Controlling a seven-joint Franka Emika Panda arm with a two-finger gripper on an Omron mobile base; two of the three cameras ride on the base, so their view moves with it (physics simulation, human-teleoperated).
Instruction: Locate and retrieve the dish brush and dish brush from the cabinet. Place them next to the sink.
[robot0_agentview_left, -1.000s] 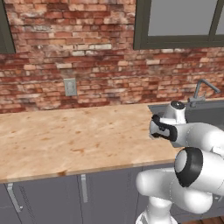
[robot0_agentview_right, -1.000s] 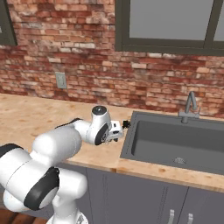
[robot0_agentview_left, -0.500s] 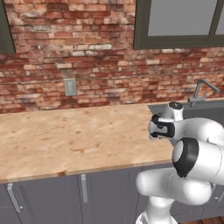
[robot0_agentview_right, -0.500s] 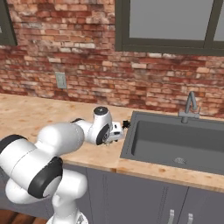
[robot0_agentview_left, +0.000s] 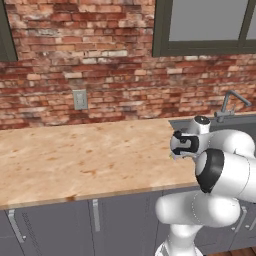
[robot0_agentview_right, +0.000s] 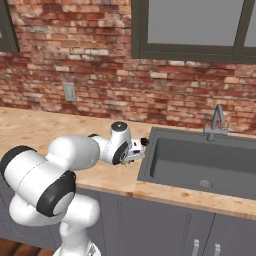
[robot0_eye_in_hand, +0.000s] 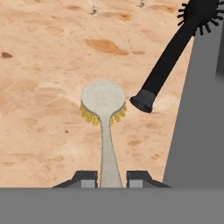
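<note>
Wood-grain tabletop (robot0_eye_in_hand: 48, 52), brick wall behind. Claw (robot0_eye_in_hand: 111, 178) open around cream dish brush (robot0_eye_in_hand: 103, 105): slim handle, round pale head, yellow bristles, extending straight ahead. Black dish brush (robot0_eye_in_hand: 173, 54), spiky head, lies ahead-right, by sink (robot0_agentview_right: 200, 162) rim. No markings legible.

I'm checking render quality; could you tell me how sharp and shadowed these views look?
Hand view: the cream brush and black brush look crisp, with soft faint shadows on the counter. Both base views: even, flat lighting, no glare, slightly soft brick wall.
</note>
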